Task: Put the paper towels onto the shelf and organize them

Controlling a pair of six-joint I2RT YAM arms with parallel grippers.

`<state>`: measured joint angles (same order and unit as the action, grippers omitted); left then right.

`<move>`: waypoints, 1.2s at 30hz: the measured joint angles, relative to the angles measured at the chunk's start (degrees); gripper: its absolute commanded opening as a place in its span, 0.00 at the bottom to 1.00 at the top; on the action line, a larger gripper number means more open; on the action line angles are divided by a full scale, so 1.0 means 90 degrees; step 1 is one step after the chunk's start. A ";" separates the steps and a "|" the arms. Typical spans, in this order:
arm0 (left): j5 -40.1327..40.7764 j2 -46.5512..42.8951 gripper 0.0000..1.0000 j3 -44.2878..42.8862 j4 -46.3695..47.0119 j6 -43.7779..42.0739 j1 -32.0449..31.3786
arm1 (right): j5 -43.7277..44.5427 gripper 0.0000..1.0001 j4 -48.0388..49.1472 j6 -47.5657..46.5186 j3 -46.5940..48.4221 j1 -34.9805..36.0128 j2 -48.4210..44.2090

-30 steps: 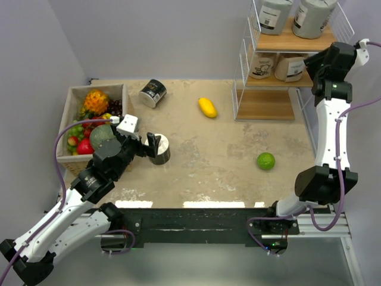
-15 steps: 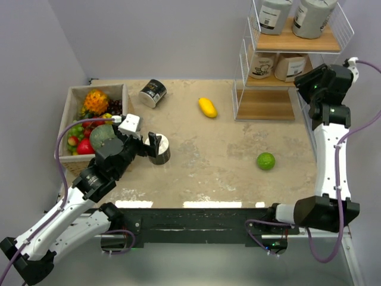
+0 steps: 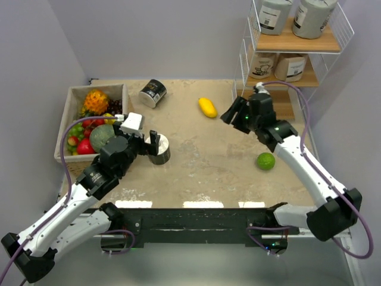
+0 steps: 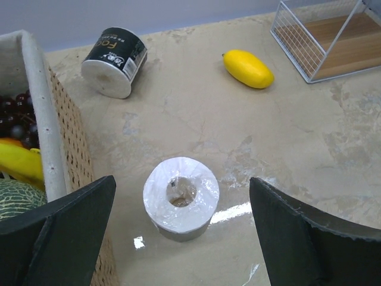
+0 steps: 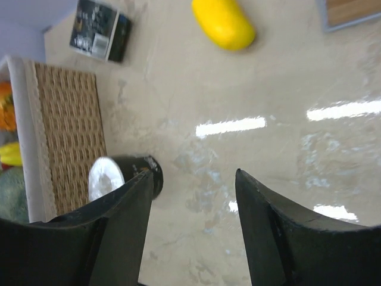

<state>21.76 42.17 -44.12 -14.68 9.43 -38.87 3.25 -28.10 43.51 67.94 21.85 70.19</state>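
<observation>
The shelf (image 3: pixel 266 105) stands at the back right, with two grey paper towels (image 3: pixel 294 15) on its top board, two tan ones (image 3: pixel 277 65) on the middle board and a bare bottom board. One black roll (image 3: pixel 153 93) lies on its side at the back left. The other black roll (image 3: pixel 159 149) stands upright, its white top up. My left gripper (image 3: pixel 152 144) is open well above it, and in the left wrist view the roll (image 4: pixel 181 196) sits between the spread jaws (image 4: pixel 180 180), apart from both. My right gripper (image 3: pixel 233 114) is open and empty over the table's middle (image 5: pixel 193 173).
A low box (image 3: pixel 95 87) of fruit stands at the left, close beside the upright roll. A yellow mango (image 3: pixel 207 107) lies left of the shelf's foot. A green lime (image 3: pixel 265 161) lies under my right forearm. The right wrist view shows both black rolls (image 5: pixel 122 176).
My right arm has swung from beside the shelf's right side down and left to over the table's middle. My left arm has barely moved and stays over the upright black roll.
</observation>
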 measured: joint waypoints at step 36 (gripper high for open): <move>-0.0024 0.4435 0.79 -0.1562 -0.1474 -0.0024 -0.0573 | 0.1712 0.67 -0.0114 -0.0338 -0.0648 0.1647 -0.1248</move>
<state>21.54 82.08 -58.17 -27.94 9.21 -44.03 18.65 -29.12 40.47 62.11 36.67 58.96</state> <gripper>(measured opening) 0.812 0.666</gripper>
